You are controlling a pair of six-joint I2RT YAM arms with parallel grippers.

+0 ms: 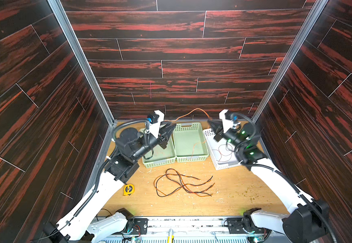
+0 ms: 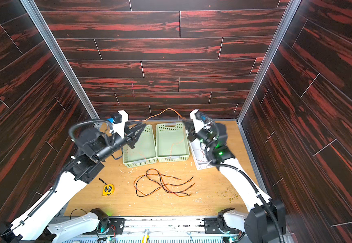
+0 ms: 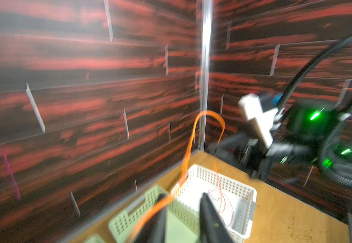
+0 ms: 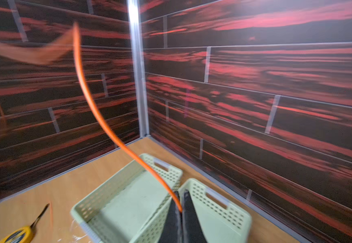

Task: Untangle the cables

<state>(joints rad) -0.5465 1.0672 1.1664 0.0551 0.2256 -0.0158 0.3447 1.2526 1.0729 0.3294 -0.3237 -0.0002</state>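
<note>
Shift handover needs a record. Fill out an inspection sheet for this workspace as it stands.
Surface: wooden table, strewn with crumbs.
Job's things: tangled cables, black and orange, lie before the green baskets; orange cable hangs raised between the grippers; thin red wires in white basket.
Clutter: yellow tape measure near the left arm.
Grippers: left gripper jaws apart, orange cable running past one finger; right gripper shut on orange cable.
Cables: ribbed black hose arches over each arm.
Surroundings: dark red-streaked plank walls on three sides.

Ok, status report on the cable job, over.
Right pincer shut on orange cable; left pincer open beside it. Cable arcs between pincers, above baskets. Black-orange tangle on table. Tape measure apart from it.
</note>
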